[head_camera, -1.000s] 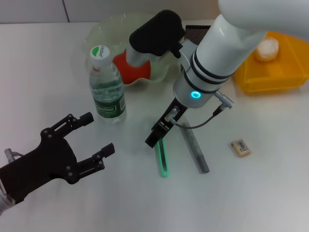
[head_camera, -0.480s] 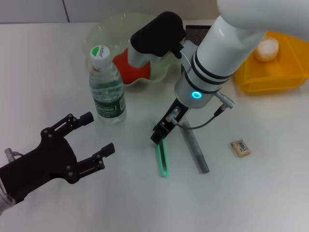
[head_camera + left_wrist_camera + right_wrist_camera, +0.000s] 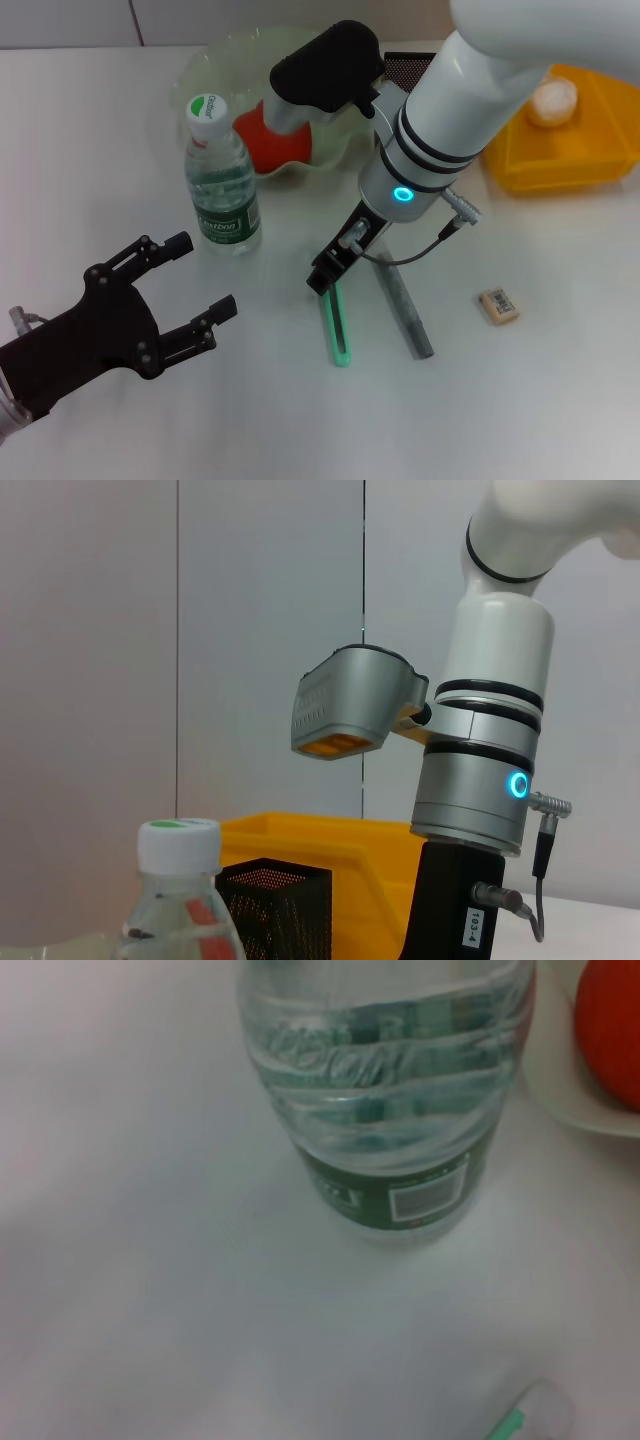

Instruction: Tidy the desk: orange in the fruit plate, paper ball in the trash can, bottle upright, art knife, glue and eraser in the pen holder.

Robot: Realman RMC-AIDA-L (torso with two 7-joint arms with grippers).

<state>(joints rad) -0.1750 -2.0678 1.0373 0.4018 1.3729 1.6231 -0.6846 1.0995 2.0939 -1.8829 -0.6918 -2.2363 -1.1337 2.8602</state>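
Note:
The water bottle (image 3: 222, 180) stands upright; it also shows in the right wrist view (image 3: 390, 1090) and the left wrist view (image 3: 180, 880). The orange (image 3: 275, 135) lies in the clear fruit plate (image 3: 225, 55). The green art knife (image 3: 338, 325) and the grey glue stick (image 3: 405, 310) lie on the table side by side. The eraser (image 3: 498, 305) lies to their right. The paper ball (image 3: 553, 100) sits in the yellow trash can (image 3: 560, 150). My right gripper (image 3: 325, 272) hangs low over the knife's far end. My left gripper (image 3: 200, 278) is open and empty at the near left.
The black mesh pen holder (image 3: 405, 68) stands behind my right arm, between the plate and the trash can. The white table (image 3: 100, 130) spreads to the left of the bottle. The knife's tip (image 3: 510, 1425) shows in the right wrist view.
My right gripper has closed partway over the knife's far end. The knife, glue and eraser lie where they were. The left arm has not moved.

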